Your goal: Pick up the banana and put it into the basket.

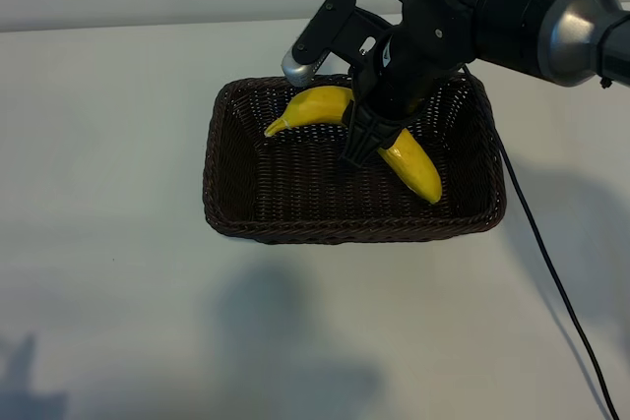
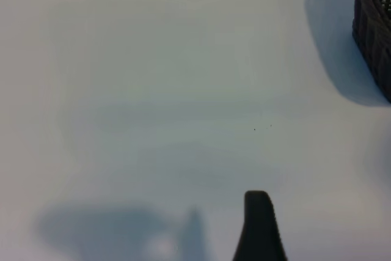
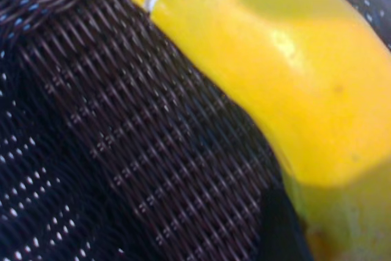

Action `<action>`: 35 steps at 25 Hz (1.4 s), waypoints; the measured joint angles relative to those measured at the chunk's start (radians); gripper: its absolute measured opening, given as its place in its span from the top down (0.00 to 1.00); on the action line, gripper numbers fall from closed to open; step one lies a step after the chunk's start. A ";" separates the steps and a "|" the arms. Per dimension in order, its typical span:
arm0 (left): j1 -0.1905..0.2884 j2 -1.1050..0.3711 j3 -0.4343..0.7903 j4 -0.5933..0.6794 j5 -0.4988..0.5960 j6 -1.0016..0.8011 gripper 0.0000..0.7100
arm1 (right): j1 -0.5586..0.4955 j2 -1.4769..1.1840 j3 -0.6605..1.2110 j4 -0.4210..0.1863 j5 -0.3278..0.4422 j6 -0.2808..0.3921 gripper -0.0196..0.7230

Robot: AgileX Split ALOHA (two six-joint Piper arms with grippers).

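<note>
The bright yellow banana (image 1: pixel 315 105) lies at a slant inside the dark-brown wicker basket (image 1: pixel 345 231), stem end toward the back left. My right gripper (image 1: pixel 374 137) reaches down from the back right and is shut on the banana at its middle. Whether the banana rests on the weave or hangs just above it I cannot tell. In the right wrist view the banana (image 3: pixel 293 77) fills one side, close above the basket floor (image 3: pixel 140 139). Of my left gripper, only one dark finger (image 2: pixel 259 224) shows, over bare table with nothing beside it.
The basket stands mid-table on a plain white surface (image 1: pixel 108 145). A black cable (image 1: pixel 551 263) trails from the right arm across the table to the front right. A basket corner (image 2: pixel 372 29) shows in the left wrist view.
</note>
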 joint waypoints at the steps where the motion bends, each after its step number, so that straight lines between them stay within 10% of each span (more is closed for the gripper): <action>1: 0.000 0.000 0.000 0.000 0.000 0.000 0.24 | 0.000 0.000 0.000 0.000 0.000 0.000 0.39; 13: 0.000 0.000 0.000 0.000 0.000 0.000 0.24 | 0.000 0.000 0.000 0.003 0.042 0.000 0.11; 35: 0.000 0.000 0.000 0.000 0.000 0.002 0.24 | -0.068 -0.041 -0.204 -0.022 0.275 0.111 0.15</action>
